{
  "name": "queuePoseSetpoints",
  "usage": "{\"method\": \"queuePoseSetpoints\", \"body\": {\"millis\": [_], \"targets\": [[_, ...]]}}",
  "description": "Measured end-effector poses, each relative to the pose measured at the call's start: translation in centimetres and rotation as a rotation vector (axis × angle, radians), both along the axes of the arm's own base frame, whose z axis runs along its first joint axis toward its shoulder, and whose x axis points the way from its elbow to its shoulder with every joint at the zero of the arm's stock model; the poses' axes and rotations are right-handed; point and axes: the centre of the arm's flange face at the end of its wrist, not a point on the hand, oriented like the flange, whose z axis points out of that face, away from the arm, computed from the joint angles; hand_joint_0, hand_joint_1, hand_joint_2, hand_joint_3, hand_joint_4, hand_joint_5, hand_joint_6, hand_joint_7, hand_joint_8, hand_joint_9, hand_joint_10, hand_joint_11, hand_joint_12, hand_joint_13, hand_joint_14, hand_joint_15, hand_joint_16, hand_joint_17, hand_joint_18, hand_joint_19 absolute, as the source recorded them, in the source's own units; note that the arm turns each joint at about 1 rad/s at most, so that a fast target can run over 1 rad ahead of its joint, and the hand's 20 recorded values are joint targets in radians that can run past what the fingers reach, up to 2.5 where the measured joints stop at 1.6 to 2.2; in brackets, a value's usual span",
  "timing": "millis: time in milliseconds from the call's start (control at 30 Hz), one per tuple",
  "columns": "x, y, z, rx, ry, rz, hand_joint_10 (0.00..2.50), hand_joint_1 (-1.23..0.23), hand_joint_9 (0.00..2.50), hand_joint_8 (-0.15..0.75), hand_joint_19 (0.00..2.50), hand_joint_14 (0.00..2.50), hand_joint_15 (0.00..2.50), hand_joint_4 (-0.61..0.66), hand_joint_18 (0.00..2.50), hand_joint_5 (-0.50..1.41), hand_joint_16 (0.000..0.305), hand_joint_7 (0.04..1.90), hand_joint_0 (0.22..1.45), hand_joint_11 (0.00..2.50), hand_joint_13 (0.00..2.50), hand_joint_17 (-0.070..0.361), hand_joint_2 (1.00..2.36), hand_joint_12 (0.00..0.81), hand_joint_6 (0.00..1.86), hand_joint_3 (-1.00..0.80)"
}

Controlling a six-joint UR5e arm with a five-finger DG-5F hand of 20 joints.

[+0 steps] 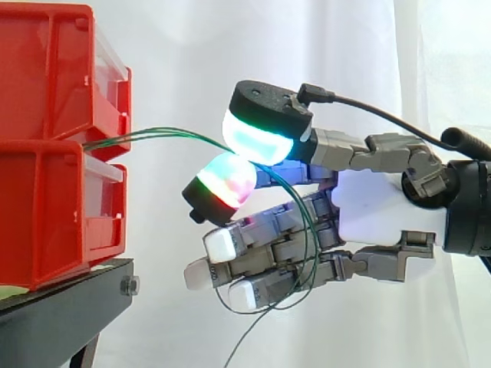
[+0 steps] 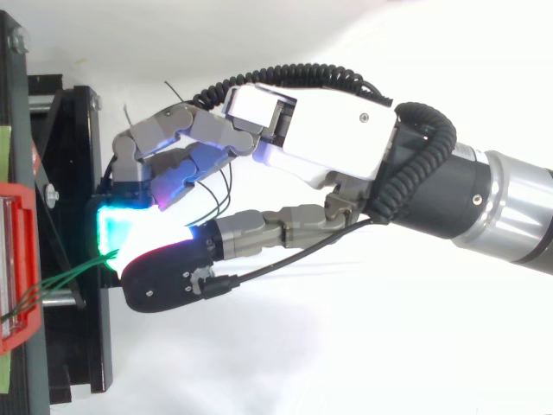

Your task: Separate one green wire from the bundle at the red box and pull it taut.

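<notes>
Thin green wires (image 1: 165, 136) leave the gap between the upper red bin (image 1: 46, 73) and the lower red bin (image 1: 46, 218) and run right in a slight arc. My hand (image 1: 376, 207) is level with them, just right of the bins. Its thumb pad (image 1: 257, 138), glowing cyan, and a red-green finger pad (image 1: 226, 184) close on the wires where they meet. I cannot tell how many wires are in the pinch. Past it, the wires loop down across the other curled fingers (image 1: 265, 257) and hang below. In the top view the hand (image 2: 320, 130) pinches the wires (image 2: 65, 281) near the bin front (image 2: 17, 268).
The bins stand on a black stand (image 1: 61, 314) whose edge lies just under and left of the fingers. In the top view the stand's rail (image 2: 82, 259) is just left of the pads. A white curtain is behind everything.
</notes>
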Motion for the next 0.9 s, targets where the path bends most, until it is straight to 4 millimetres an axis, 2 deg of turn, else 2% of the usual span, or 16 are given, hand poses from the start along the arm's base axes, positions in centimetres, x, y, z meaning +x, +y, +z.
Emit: {"method": "queuePoseSetpoints", "body": {"millis": [133,200,300,333,467,600,667,833,900], "targets": [[-0.03,-0.03,-0.05,-0.008,0.006,-0.001,0.01,-0.86,0.75,0.291,0.30,0.01,0.27,0.10,0.71,-0.19,0.049,1.10,0.70,0.51,0.66,0.111,1.00,0.339,0.89,-0.50],[-0.04,-0.03,-0.10,-0.011,0.007,-0.001,0.01,-0.86,0.75,0.289,0.30,0.01,0.28,0.12,0.71,-0.19,0.049,1.10,0.71,0.50,0.66,0.111,1.00,0.337,0.89,-0.50],[-0.04,-0.03,-0.07,-0.013,0.008,-0.002,0.01,-0.84,0.76,0.288,0.32,0.01,0.29,0.17,0.71,-0.18,0.049,1.11,0.64,0.51,0.67,0.110,1.00,0.340,0.89,-0.50],[-0.05,-0.04,-0.07,-0.013,0.008,-0.002,0.01,-0.77,0.77,0.297,0.34,0.01,0.29,0.18,0.71,-0.18,0.050,1.12,0.57,0.51,0.67,0.113,1.00,0.342,0.88,-0.50],[-0.05,-0.02,-0.09,-0.016,0.010,0.000,0.01,-0.62,0.80,0.330,0.36,0.01,0.30,0.20,0.72,-0.18,0.055,1.11,0.49,0.50,0.68,0.125,1.00,0.377,0.88,-0.50],[-0.05,-0.03,-0.07,-0.019,0.010,0.002,0.01,-0.51,0.80,0.338,0.38,0.01,0.30,0.21,0.71,-0.18,0.058,1.10,0.48,0.49,0.68,0.130,1.00,0.388,0.87,-0.50],[-0.05,-0.08,-0.07,-0.019,0.010,0.001,0.01,-0.44,0.80,0.321,0.42,0.01,0.32,0.18,0.67,-0.18,0.053,1.13,0.54,0.50,0.67,0.120,1.00,0.369,0.86,-0.47],[-0.04,-0.27,-0.05,-0.019,0.009,0.002,0.01,-0.55,0.79,0.317,0.44,0.01,0.33,0.19,0.67,-0.18,0.053,1.19,0.56,0.49,0.68,0.119,1.01,0.362,0.86,-0.27],[-0.03,-0.28,-0.03,-0.020,0.009,0.003,0.01,-0.60,0.81,0.340,0.41,0.01,0.32,0.21,0.72,-0.18,0.058,1.15,0.56,0.50,0.70,0.132,1.01,0.388,0.87,-0.22]]}}
